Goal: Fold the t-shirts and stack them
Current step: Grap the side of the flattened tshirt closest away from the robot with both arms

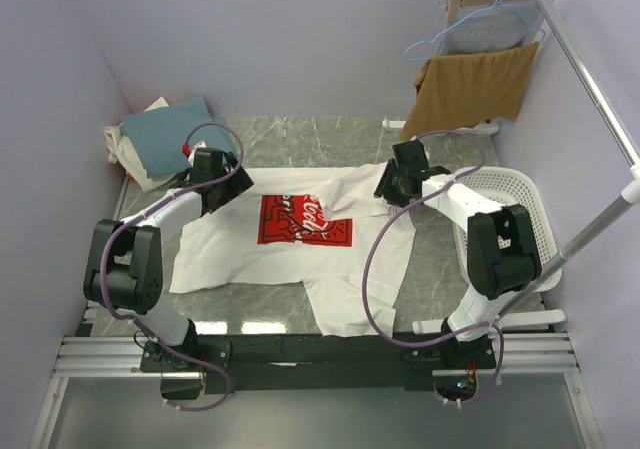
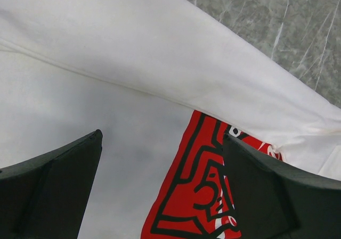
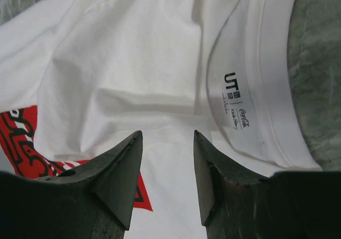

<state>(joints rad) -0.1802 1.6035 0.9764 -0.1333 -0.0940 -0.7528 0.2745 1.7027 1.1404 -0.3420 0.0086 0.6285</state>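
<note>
- teal-blue t-shirt [image 1: 172, 134]: far-left corner of the table [image 1: 300, 141], lying on top of the off-white t-shirt [image 1: 128, 159]. Looks like a folded pile, so two of three are probably done.
- left gripper [image 2: 162, 143]: jaws wide apart, nothing between them. Positioned over the hem-side half of the white t-shirt [image 1: 300, 259], just beside the left end of the red print [image 1: 300, 219]. Can't tell if the fingertips touch the cloth.
- white t-shirt: mid-table between the two arms, spread mostly flat, collar toward the right arm. In the left wrist view a band of white cloth lies across the far edge of the print, so maybe a first fold has started. Not yet folded compact and not on the pile; that is what's left.
- right gripper [image 3: 168, 138]: jaws partway apart, no cloth seen pinched between the tips. Sits over the chest area just beside the collar [image 3: 266, 63], with the neck label [image 3: 234, 98] to its right.
- white basket [image 1: 535, 219]: right edge, beside the right arm, not part of the job.
- tan-brown cloth [image 1: 475, 84] and grey garment [image 1: 485, 29]: far right on the rack, well apart from the shirts.
</note>
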